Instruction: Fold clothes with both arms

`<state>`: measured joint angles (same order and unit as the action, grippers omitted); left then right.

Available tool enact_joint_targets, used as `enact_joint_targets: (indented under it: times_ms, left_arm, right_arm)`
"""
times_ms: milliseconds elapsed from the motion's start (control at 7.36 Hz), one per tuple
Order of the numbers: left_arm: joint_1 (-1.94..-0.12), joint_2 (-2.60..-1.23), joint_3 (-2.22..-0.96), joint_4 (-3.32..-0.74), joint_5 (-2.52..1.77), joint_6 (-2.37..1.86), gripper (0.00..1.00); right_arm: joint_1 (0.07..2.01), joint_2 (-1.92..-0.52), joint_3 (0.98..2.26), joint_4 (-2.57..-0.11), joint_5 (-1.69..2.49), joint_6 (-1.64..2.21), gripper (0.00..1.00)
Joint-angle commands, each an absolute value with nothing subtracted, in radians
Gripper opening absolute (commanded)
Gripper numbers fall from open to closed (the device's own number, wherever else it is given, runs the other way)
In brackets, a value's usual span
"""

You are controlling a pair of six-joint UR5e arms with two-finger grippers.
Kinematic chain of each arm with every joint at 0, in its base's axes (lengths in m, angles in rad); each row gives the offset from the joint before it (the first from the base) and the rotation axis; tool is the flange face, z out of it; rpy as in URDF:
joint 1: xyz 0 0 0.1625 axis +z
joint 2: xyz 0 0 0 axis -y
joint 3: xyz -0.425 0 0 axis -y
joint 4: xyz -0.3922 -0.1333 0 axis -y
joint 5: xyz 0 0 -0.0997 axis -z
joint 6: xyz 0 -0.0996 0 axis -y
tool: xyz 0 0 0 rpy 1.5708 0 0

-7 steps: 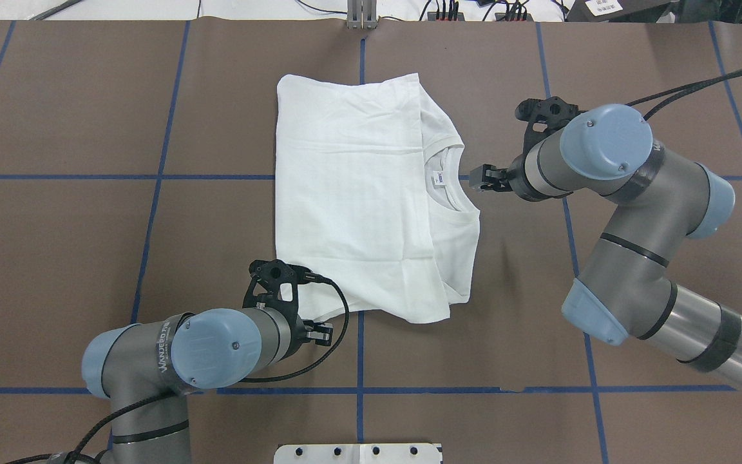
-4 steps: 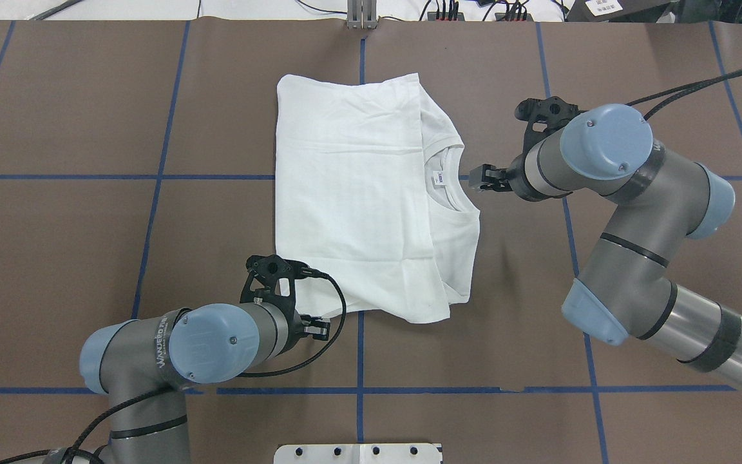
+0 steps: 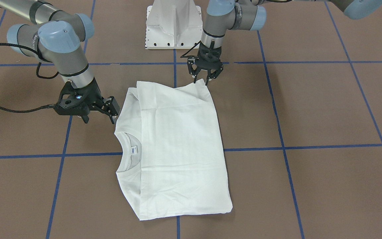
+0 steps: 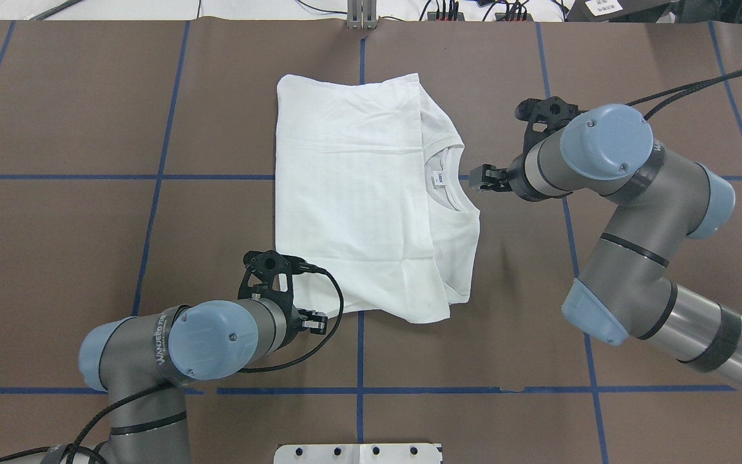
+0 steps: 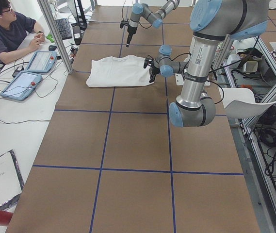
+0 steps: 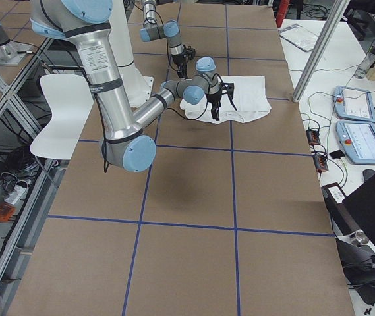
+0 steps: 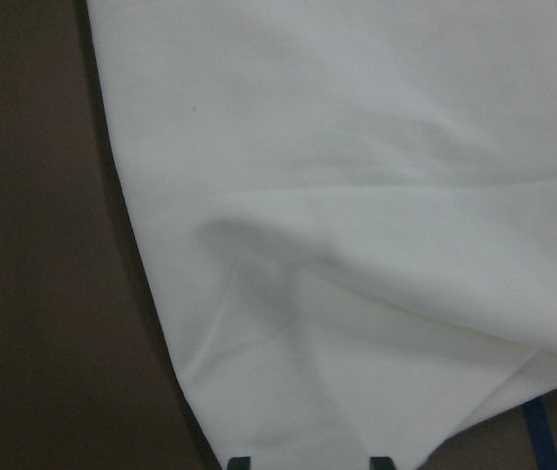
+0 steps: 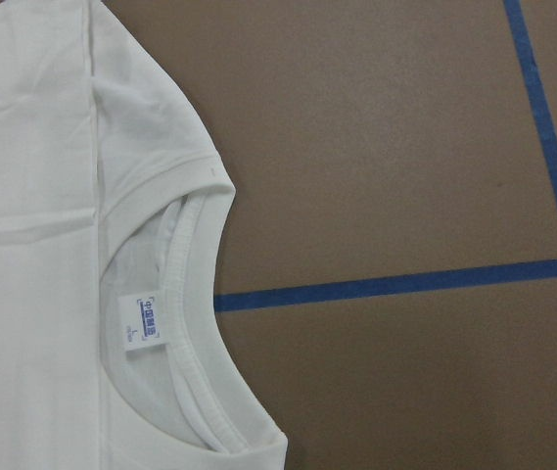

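Left hand (image 3: 201, 81) nearer T-shirt (image 3: 177, 146) corner

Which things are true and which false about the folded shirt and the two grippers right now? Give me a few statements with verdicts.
1. The T-shirt lies folded flat on the table. True.
2. The right gripper is clamped on the collar. False: it sits just beside the collar and holds nothing.
3. The left gripper is partly closed at the shirt's edge nearest the robot. True.
4. The collar lies toward the robot's left. False: it is on the robot's right side, with its label showing.
5. Black printed text shows on the shirt's upper face. False: the upper face is plain white.
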<state>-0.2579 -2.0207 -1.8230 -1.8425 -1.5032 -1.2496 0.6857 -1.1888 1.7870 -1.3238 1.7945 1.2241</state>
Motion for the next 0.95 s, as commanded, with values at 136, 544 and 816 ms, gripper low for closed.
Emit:
enact_joint_targets:
  times_ms: [136,544,816]
  left_arm:
    - [-0.255,-2.02,-1.818,-1.844,-1.502,-1.25,0.5]
    - [-0.252,-2.022,-1.822,-1.842,-1.5,-1.249,0.54]
    - [-0.25,-2.022,-1.821,-1.842,-1.5,-1.249,0.53]
  right_arm:
    - [0.686,-1.189,1.786,-1.324,1.795,1.224,1.0]
    - [0.684,-1.189,1.786,-1.324,1.793,1.226,1.0]
    - [0.684,-1.189,1.784,-1.324,1.793,1.227,1.0]
